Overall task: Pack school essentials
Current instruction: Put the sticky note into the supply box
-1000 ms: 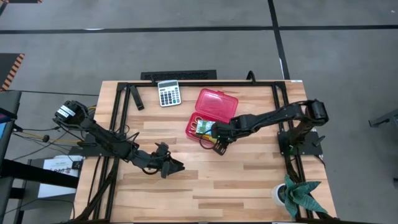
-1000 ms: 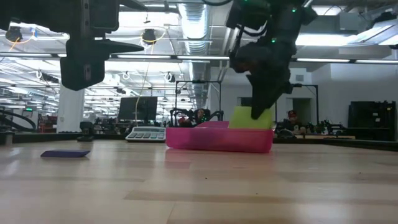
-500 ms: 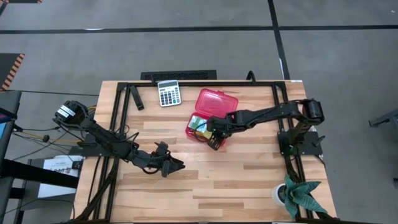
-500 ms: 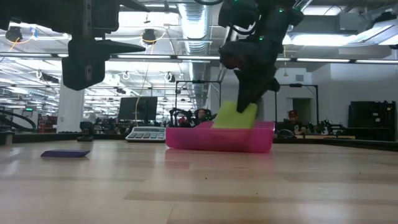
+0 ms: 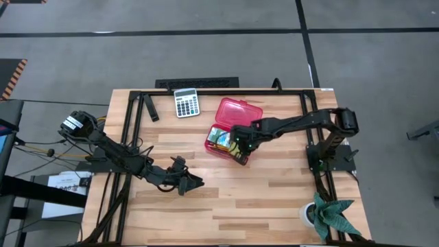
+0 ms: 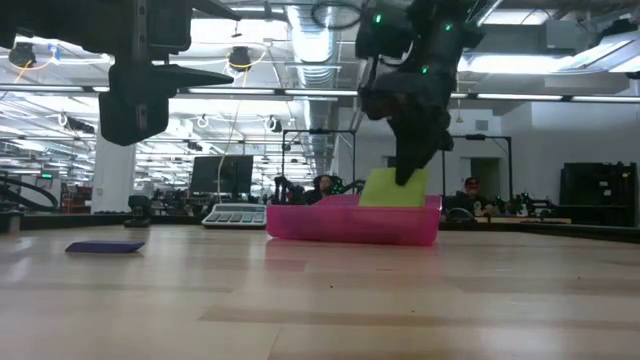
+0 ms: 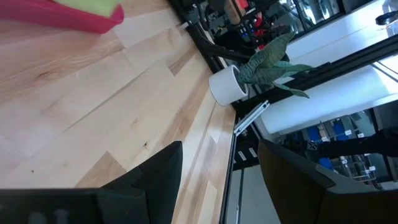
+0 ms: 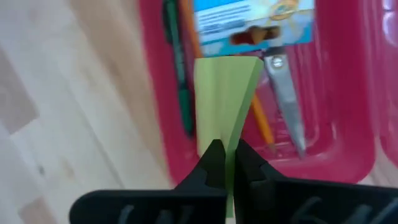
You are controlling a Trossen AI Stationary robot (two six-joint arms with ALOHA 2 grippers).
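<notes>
Sticky-note pad [image 8: 225, 99], pinched by the right hand [image 8: 226, 163] above the open red case [image 5: 221, 145] on the counter [image 5: 274, 199]. Pen [image 8: 177, 74], pencil [image 8: 261, 121], scissors [image 8: 287, 102] and carton [image 8: 249, 22] lie in the case. Left hand [image 5: 194, 183], fingers parted, waits over the counter's near-left area.

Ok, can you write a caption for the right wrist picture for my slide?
Right gripper lowers a lime-green sticky-note pad into the open red translucent plastic case.
</notes>
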